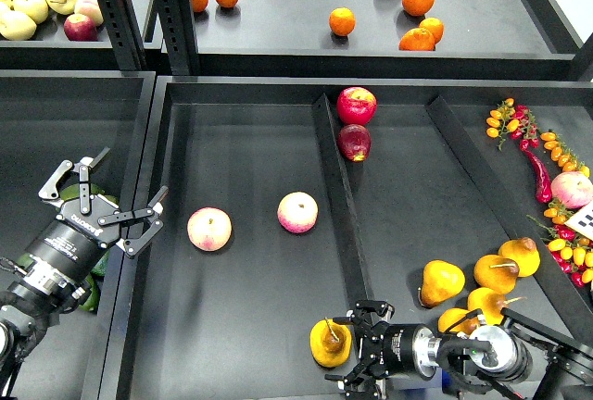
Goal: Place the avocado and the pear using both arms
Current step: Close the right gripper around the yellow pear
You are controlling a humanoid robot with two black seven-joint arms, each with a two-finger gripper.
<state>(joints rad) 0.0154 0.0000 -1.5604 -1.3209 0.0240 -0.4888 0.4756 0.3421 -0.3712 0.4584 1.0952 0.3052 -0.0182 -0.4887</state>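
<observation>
The pear (329, 343), squat, yellow-orange and with a thin stem, sits at the front of the middle bin next to the divider. My right gripper (355, 349) is open, with its fingers just right of the pear and reaching over the divider toward it. My left gripper (109, 201) is open and empty, and hovers at the left bin's right wall. A dark green avocado (91, 296) shows only in part under my left arm in the left bin.
Two pink-cream fruits (209, 229) (297, 212) lie in the middle bin. Two red apples (356, 105) are at the back of the divider (335, 187). Several more pears (442, 281) are in the right compartment. Peppers and small tomatoes (547, 168) are at the far right. Oranges (342, 21) are on the upper shelf.
</observation>
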